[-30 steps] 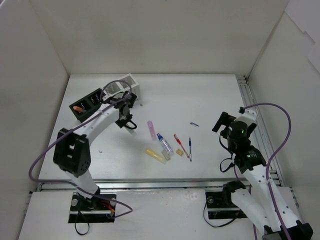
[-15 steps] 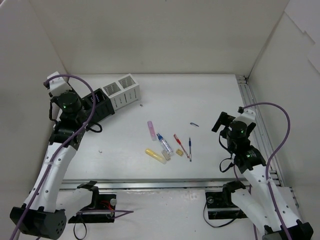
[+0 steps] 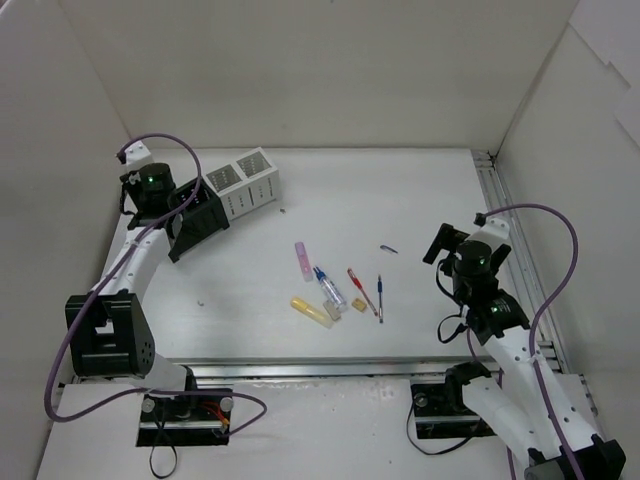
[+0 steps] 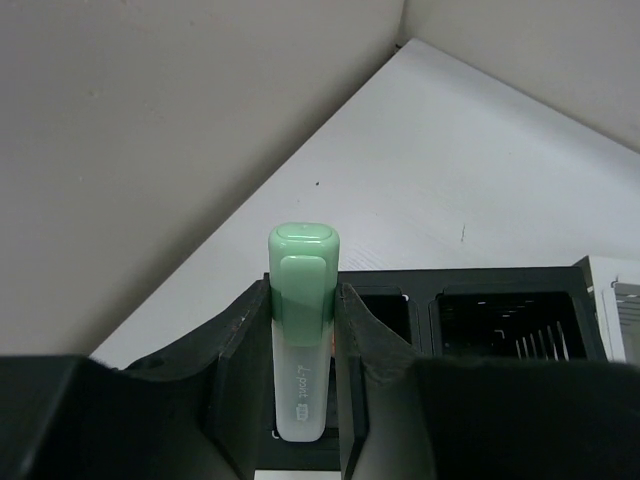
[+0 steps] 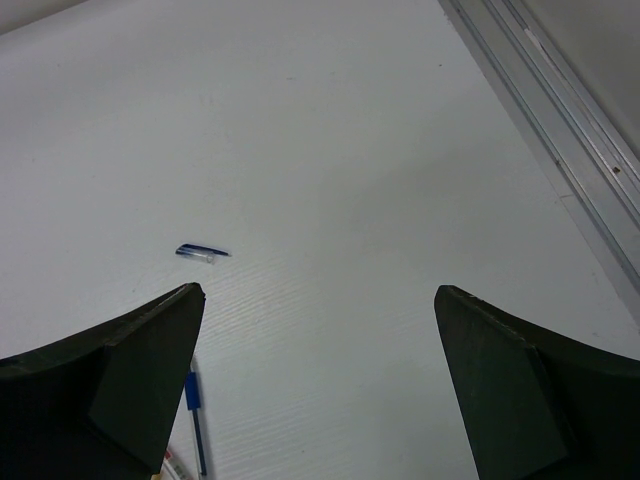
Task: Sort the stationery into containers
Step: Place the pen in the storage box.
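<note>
Two grippers are in view on the white counter (image 3: pixel 430 200). The left gripper (image 4: pixel 303 300) is clamping a green highlighter (image 4: pixel 302 360) between its fingers, the cap end sticking out past the fingertips, right at the near rim of the black organiser (image 4: pixel 470 282); I cannot tell whether the highlighter is touching that rim. The white mesh organiser (image 3: pixel 245 183) is standing just beside the black organiser, on the side away from the left arm's base. The loose stationery is lying well apart from the black organiser, toward the right arm: a pink highlighter (image 3: pixel 302 260) is lying nearest it, then a clear-blue pen (image 3: pixel 329 286), a yellow highlighter (image 3: pixel 310 310), tan eraser blocks (image 3: pixel 359 303), a red pen (image 3: pixel 362 291) and a blue pen (image 3: pixel 380 297). A small dark-blue piece (image 5: pixel 202 252) is lying alone, farther still from the black organiser. The right gripper (image 5: pixel 318 300) is hanging beyond that cluster, farthest from the black organiser, jaws spread wide with nothing between them.
</note>
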Robot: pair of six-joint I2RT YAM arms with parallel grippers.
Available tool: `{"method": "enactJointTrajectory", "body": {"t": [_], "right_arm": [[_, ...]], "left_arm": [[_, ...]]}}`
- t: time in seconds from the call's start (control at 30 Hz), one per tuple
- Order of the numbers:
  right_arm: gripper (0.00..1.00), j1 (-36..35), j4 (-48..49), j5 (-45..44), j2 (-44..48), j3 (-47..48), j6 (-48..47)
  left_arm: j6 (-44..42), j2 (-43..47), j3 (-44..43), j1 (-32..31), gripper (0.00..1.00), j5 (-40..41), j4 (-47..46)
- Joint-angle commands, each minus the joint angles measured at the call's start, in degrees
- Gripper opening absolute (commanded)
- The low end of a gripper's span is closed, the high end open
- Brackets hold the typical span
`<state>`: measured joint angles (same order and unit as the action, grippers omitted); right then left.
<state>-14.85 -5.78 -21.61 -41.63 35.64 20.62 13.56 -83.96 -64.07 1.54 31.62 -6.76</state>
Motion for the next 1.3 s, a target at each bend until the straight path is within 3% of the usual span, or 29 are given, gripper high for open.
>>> {"method": "enactJointTrajectory", "body": {"t": [0.0, 0.03, 0.13, 0.4, 0.6, 0.63, 0.77, 0.87, 0.9, 1.0, 1.07, 1.27], "right_arm": [[0.98, -0.53, 3.94, -2.74, -1.96, 0.66, -0.58], [0.98, -0.44, 3.85, -2.57, -3.1, 0.92, -0.67], [0.98, -0.44, 3.85, -2.74, -4.16, 1.19, -0.85], [0.98, -0.44, 3.76, -2.91, -3.29, 0.84, -0.67], [0.98, -0.44, 3.76, -2.74, -2.41, 0.66, -0.5], [0.98, -0.53, 3.67, -2.74, -2.15, 0.57, -0.32], [0.98, -0.44, 3.67, -1.6, -2.06, 0.75, -0.14], [0.98, -0.53, 3.67, -1.51, -1.53, 0.4, -0.14], [0.98, -0.44, 3.67, -1.42, -1.18, 0.31, -0.14], [0.98, -0.44, 3.58, -1.51, -1.26, 0.49, -0.23], [0.98, -0.44, 3.5, -1.51, -1.35, 0.4, 0.03], [0.98, -0.44, 3.58, -2.12, -3.89, 1.36, 1.17]], "left_arm": [[3.57, -0.49, -4.04, 0.66, 0.0, 0.73, -5.72], [5.84, -0.85, -4.04, 1.18, 0.0, 1.77, -4.15], [10.15, -1.47, -1.85, 1.18, 0.13, 4.49, -4.92], [15.88, -1.47, 3.17, 1.18, 0.14, 4.06, -7.48], [18.34, 1.25, 5.18, 0.57, 0.43, 6.44, -4.74], [17.73, 1.95, 5.71, 0.57, 0.62, 6.18, -5.01], [16.41, 7.22, 7.21, -1.45, 0.84, 6.53, -4.31], [16.67, 11.01, 5.9, -1.98, 0.9, -0.3, 2.51], [17.37, 11.71, 5.28, -1.98, 0.99, -5.81, 4.55], [19.21, 12.86, 2.29, -3.82, 1.0, -19.43, 15.76], [23.25, 13.03, 1.41, -7.33, 1.0, -22.9, 23.59], [39.33, 14.36, 8.25, -20.49, 1.0, -29.14, 31.28]]}}
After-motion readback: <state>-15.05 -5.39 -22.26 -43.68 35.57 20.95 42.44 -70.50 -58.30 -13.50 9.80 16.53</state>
